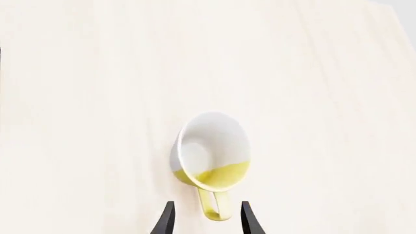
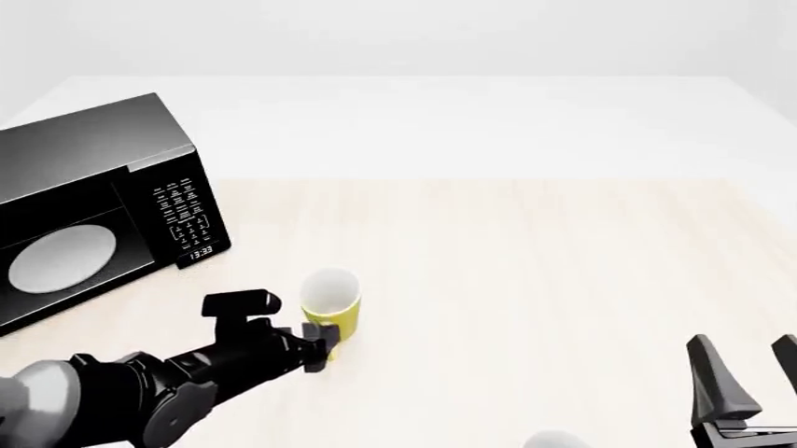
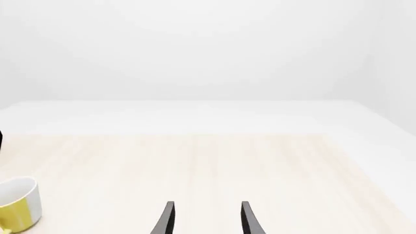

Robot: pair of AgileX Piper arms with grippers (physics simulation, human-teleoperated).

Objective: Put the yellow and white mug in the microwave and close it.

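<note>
My left gripper (image 1: 208, 219) sits at the yellow and white mug (image 2: 331, 303), fingers apart straddling its handle (image 1: 217, 205), not clamped. Mug upright, near the microwave (image 2: 93, 201). Right gripper (image 2: 748, 373) well away, fingers apart, holding nothing.

Microwave (image 2: 88, 201): left side cut off by frame edge; clock digits readable
Right gripper (image 2: 748, 378): lower body cut off
Mug (image 3: 18, 202): fully in frame

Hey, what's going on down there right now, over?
Left pincer open, straddling the mug handle. Right pincer open, idle. Mug upright on table; microwave open. Path looks clear.
</note>
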